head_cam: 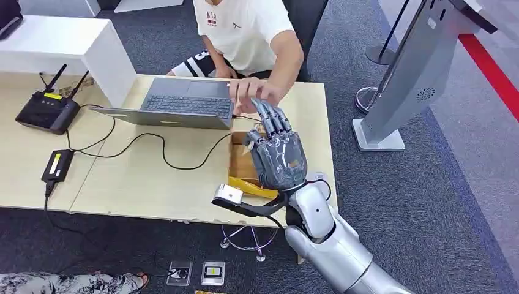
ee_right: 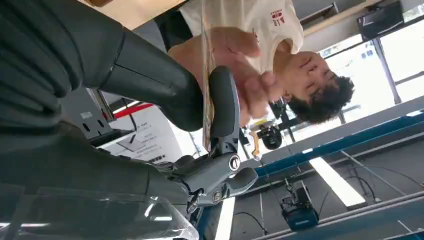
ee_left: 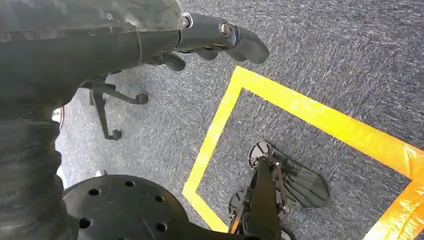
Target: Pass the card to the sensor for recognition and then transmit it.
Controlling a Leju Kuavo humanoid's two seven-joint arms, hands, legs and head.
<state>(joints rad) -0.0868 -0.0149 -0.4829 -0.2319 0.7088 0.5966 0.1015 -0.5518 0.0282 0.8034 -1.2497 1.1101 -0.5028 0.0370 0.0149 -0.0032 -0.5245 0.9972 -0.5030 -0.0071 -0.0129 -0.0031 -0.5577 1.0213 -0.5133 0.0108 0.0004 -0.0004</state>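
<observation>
My right hand [head_cam: 278, 154] is raised over the table's right end, fingers pointing up toward a person's hand [head_cam: 257, 92]. In the right wrist view the card [ee_right: 204, 50] shows edge-on as a thin pale strip. It is pinched between my thumb [ee_right: 223, 105] and a finger, and the person's hand [ee_right: 235, 50] grips its far end. The small white device [head_cam: 227, 194] sits on a black bracket fixed to my right wrist, below and left of my hand. My left hand [ee_left: 220, 37] hangs over the carpet and holds nothing.
A brown cardboard box [head_cam: 240, 165] with a yellow flap lies under my right hand. A laptop [head_cam: 183, 101], a black router [head_cam: 46, 110] and a power adapter [head_cam: 57, 165] with cables stand to the left. A grey kiosk [head_cam: 404, 79] stands on the right. Yellow floor tape [ee_left: 300, 107].
</observation>
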